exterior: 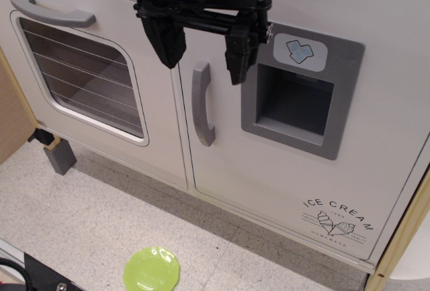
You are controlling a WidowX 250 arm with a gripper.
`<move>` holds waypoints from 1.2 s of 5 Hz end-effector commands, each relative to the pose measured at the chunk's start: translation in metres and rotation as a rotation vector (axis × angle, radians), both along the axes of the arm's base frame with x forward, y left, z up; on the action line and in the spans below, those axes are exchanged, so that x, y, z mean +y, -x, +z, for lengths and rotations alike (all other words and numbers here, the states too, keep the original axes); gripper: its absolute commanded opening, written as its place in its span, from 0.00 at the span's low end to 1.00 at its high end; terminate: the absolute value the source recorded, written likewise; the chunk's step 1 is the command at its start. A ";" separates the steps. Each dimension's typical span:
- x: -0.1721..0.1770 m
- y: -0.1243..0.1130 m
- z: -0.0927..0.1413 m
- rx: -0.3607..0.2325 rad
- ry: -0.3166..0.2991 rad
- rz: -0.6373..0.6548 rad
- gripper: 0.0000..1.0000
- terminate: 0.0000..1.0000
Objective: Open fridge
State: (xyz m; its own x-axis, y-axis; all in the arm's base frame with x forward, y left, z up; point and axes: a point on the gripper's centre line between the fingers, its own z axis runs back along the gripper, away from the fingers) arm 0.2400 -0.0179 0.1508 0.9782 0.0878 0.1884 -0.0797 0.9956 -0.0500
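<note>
Hovering black jaws spread above smooth grey handle [203, 103] of white fridge [376, 143].

The fridge [295, 163] is a large white toy-kitchen door, standing shut and flush with its frame, just to the right of the neighbouring panel. Its vertical grey handle [202, 103] runs along the left edge of the door, bowed outward slightly. To the right of that sits a grey ice-dispenser recess [294, 106], a shallow rectangular pocket, with a blue cube icon [300, 51] on a pale plate above it. Low on the right, an "ICE CREAM" print [338, 221] shows with a small cone drawing.
</note>
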 end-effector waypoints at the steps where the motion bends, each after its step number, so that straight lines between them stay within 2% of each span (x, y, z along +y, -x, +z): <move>1: 0.000 0.000 0.000 0.000 0.000 0.000 1.00 0.00; 2: 0.014 -0.020 -0.009 -0.047 -0.039 -0.009 1.00 0.00; 4: 0.046 -0.042 -0.056 -0.152 -0.133 -0.028 1.00 0.00; 6: 0.055 -0.048 -0.079 -0.185 -0.157 -0.030 1.00 0.00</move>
State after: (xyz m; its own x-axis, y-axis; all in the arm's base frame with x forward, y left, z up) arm 0.2841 0.0341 0.0632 0.9347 0.0143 0.3551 -0.0495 0.9947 0.0903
